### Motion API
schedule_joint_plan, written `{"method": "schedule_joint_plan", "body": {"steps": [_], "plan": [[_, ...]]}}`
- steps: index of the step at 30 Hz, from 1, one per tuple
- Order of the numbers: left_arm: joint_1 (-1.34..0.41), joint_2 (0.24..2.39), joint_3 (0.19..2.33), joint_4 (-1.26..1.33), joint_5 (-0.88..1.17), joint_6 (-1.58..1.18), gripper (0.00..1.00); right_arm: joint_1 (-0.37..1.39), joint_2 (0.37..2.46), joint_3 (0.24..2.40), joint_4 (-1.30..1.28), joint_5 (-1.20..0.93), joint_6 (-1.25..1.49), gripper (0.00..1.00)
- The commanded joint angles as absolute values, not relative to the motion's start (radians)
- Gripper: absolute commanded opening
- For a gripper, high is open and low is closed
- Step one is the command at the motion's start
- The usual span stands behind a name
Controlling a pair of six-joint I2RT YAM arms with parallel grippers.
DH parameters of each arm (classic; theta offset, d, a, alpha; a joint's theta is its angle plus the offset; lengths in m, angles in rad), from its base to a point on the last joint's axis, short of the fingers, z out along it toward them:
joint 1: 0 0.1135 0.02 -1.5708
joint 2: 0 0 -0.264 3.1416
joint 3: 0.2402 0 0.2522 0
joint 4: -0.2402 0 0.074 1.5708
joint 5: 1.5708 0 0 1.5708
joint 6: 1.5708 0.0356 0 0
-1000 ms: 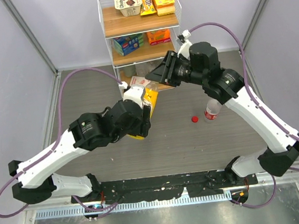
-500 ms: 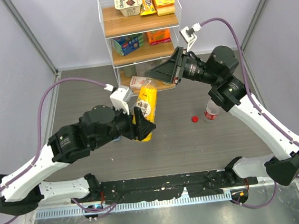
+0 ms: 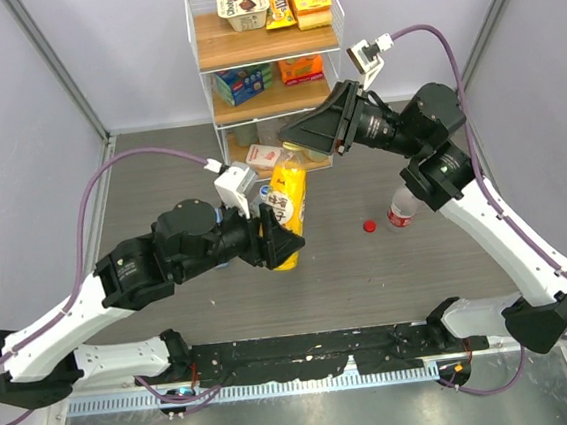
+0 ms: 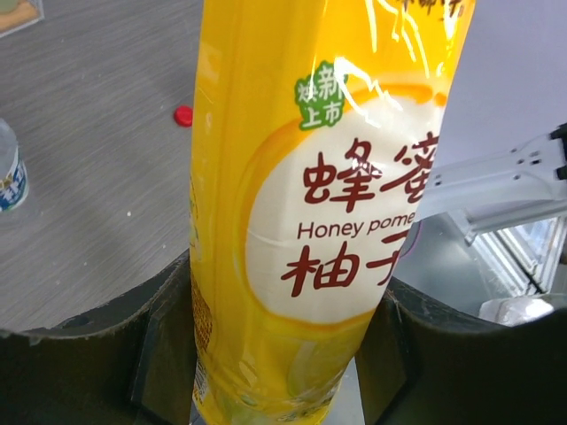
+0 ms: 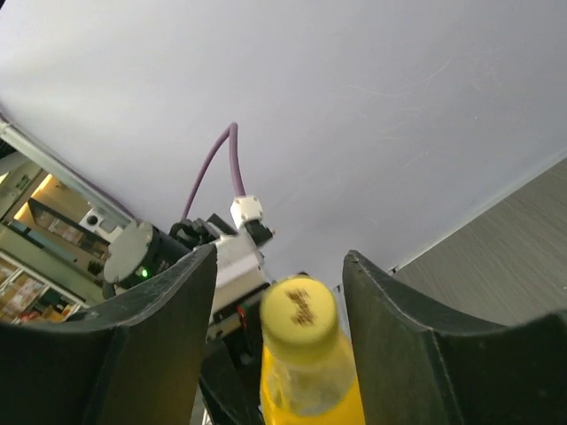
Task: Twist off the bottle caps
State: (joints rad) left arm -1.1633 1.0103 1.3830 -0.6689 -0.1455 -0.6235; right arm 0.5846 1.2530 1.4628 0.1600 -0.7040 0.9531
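My left gripper point(image 3: 280, 236) is shut on the lower body of the yellow-orange juice bottle point(image 3: 286, 200) and holds it tilted above the table. In the left wrist view the bottle point(image 4: 319, 204) fills the gap between my fingers point(image 4: 159, 350). My right gripper point(image 3: 298, 142) is open at the bottle's top. In the right wrist view the yellow cap point(image 5: 301, 314) sits between the spread fingers point(image 5: 164, 332) without touching them. The clear bottle with the red label point(image 3: 401, 207) stands uncapped on the table, with its red cap point(image 3: 369, 226) beside it. The blue-label water bottle point(image 4: 7, 177) shows at the left edge of the left wrist view.
A white wire shelf rack point(image 3: 270, 73) with boxes and snacks stands at the back, just behind my right gripper. Grey walls close in the table on both sides. The red cap also shows in the left wrist view point(image 4: 183, 115).
My left arm has lifted the juice bottle, turned it more upright and shifted it right. My right gripper has swung back and up to stand open around the cap.
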Motion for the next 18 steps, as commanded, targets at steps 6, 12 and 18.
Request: {"method": "schedule_joint_plan", "body": {"steps": [6, 12, 18], "plan": [[-1.167, 1.012, 1.359, -0.742, -0.216, -0.63, 0.0, 0.577, 1.262, 1.69, -0.272, -0.447, 0.855, 0.82], [-1.167, 1.055, 1.408, -0.836, -0.294, -0.641, 0.0, 0.589, 1.374, 1.931, -0.668, -0.223, 0.802, 0.84], [-1.169, 1.172, 1.515, -0.982, -0.383, -0.634, 0.0, 0.641, 1.466, 2.049, -0.848, -0.112, 0.811, 0.84]]}}
